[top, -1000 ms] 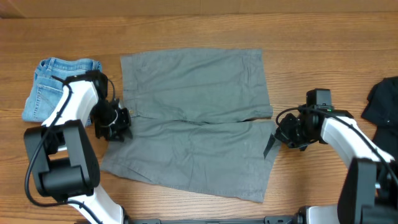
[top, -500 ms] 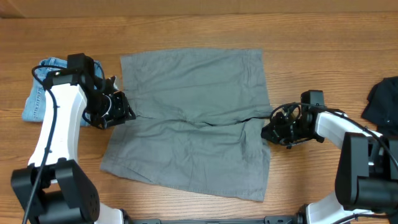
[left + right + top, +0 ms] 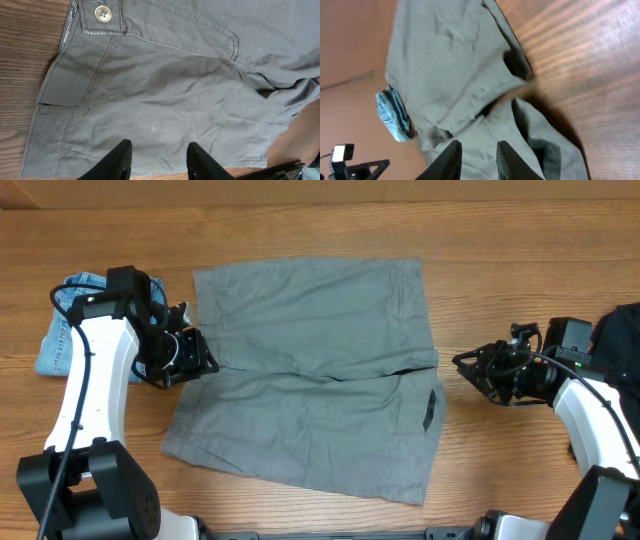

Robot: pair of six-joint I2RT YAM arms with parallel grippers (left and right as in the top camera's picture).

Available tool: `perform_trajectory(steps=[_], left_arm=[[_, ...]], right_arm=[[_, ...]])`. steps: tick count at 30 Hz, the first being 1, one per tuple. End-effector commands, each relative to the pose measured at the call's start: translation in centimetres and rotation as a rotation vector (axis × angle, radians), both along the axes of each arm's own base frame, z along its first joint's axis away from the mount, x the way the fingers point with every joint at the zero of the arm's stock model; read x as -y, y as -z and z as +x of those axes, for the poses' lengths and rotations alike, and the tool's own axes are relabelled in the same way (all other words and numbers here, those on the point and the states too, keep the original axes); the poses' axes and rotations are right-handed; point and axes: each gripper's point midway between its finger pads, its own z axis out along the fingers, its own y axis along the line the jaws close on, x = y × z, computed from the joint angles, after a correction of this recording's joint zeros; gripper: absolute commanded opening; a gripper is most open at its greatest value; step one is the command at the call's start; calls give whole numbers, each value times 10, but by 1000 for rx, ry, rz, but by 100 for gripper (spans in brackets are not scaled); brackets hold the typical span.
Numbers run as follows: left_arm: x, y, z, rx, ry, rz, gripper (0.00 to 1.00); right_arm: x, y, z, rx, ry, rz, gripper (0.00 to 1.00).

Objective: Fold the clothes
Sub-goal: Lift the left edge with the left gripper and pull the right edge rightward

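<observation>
**A:** Where do we find the plain mid-grey woven shorts [image 3: 310,380]?

**B:** We see them spread flat in the middle of the overhead frame, on the brown wooden table [image 3: 320,220]. The waistband lies toward the left and the two legs toward the right. At the lower right, one hem corner is turned over, showing a darker patch.

**A:** And the left gripper [image 3: 188,358]?

**B:** We find it at the left edge of the shorts, by the waistband. In the left wrist view its black fingers [image 3: 122,156] stand apart over grey fabric with nothing between them, so the jaws are released. A pale round button [image 3: 103,14] sits at the upper left of that view.

**A:** The right gripper [image 3: 466,366]?

**B:** It hangs over bare wood right of centre, near the leg hems but apart from them. Its wrist view shows the two fingers [image 3: 451,159] parted and grasping nothing.

**A:** What else do we notice?

**B:** A folded light-blue denim piece [image 3: 58,330] lies at the upper left, partly behind the left arm, and a black cloth [image 3: 615,340] lies at the right edge.
</observation>
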Motion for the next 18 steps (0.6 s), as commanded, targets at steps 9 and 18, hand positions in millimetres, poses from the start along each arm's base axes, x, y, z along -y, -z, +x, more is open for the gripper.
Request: perform_trajectory(steps=[9,18], left_arm=[[2,-13,4,53,27,-5,41],[2,-12,3,49,27,-5,44]], right_arm=[[-5,57,-25,-213,-22,-203,30],[-61,69,-8,-174,-149,24,4]])
